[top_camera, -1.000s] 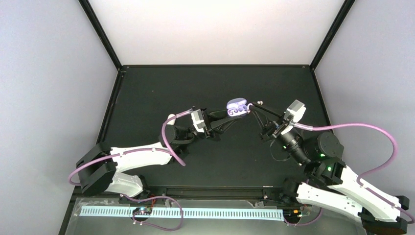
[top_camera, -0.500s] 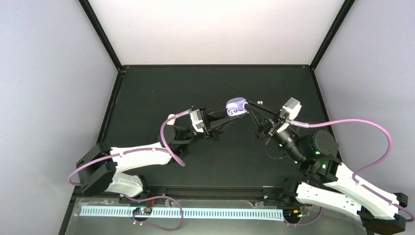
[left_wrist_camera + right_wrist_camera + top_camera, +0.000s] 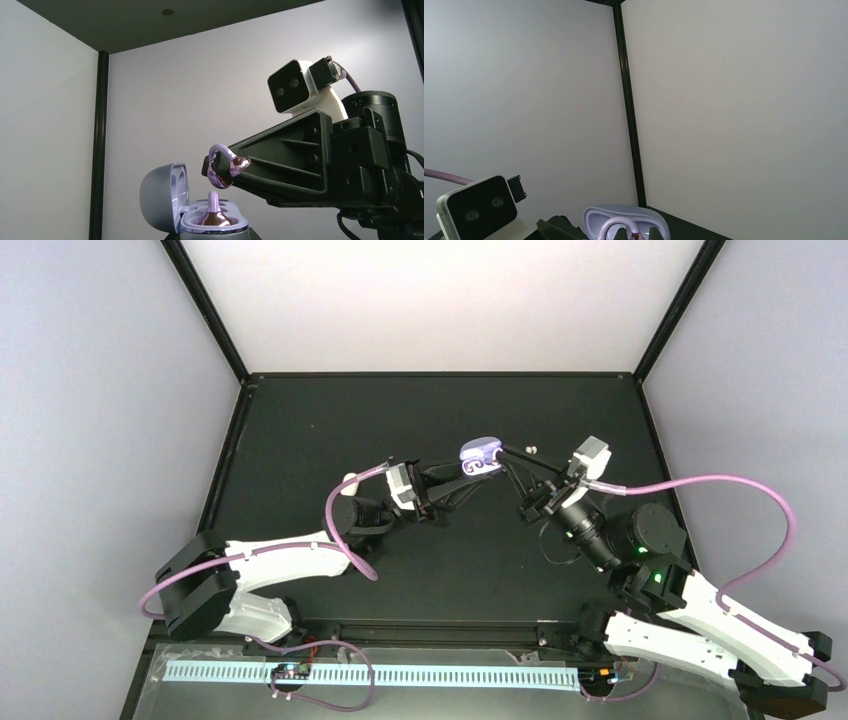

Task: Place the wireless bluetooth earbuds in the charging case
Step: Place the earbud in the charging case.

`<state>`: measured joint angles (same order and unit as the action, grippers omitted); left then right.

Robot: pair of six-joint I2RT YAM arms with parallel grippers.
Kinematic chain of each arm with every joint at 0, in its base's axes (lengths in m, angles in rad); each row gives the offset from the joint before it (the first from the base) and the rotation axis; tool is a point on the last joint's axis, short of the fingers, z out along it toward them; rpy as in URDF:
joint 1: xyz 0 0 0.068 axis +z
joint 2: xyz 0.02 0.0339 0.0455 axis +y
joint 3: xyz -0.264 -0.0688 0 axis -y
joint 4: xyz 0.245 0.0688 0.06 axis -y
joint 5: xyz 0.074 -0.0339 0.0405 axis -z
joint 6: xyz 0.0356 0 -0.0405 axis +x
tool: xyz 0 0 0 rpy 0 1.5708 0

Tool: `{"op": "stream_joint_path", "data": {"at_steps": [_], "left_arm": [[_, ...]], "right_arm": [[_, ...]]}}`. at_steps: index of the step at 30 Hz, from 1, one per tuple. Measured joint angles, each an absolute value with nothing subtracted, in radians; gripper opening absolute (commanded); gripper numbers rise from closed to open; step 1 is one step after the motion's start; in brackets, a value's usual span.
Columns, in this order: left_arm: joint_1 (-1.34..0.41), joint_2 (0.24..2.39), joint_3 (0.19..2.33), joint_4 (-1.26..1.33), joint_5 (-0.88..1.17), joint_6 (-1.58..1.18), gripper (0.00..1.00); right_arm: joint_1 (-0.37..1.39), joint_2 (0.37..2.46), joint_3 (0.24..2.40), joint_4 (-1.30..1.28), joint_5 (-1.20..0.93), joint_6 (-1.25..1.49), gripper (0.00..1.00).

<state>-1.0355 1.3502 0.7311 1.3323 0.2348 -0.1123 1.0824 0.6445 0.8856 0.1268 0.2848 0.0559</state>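
Right jaws have edged left, pinched on purple earbud (image 3: 231, 169) over charging case (image 3: 212, 227) clamped in left jaws; lower slowly, keeping it squared.

no readable text, labels, brands or numbers in any view, charging case (image 3: 482, 457) shows no legible print, wrist camera housing (image 3: 295, 92) plain white, pale ticked strip (image 3: 400, 675) along the top view's bottom edge too small to read

Both arms reach in from the near edge toward the bench's middle, tips almost meeting — left gripper (image 3: 468, 473) clamping the charging case (image 3: 482, 453), right gripper (image 3: 508, 454) pinching a purple earbud (image 3: 229, 168).
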Motion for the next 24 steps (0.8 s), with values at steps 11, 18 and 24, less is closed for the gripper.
{"op": "stream_joint_path", "data": {"at_steps": [11,18,24], "left_arm": [[-1.036,1.350,0.731,1.332,0.219,-0.108,0.02],[-1.040,1.348,0.731,1.332,0.199,-0.108,0.02],[-1.042,1.348,0.731,1.330,0.194,-0.107,0.01]], "right_arm": [[1.082,0.656,0.886,0.119,0.287,0.089,0.01],[1.082,0.655,0.885,0.113,0.295,0.093,0.01],[1.082,0.656,0.884,0.112,0.299,0.096,0.01]]}}
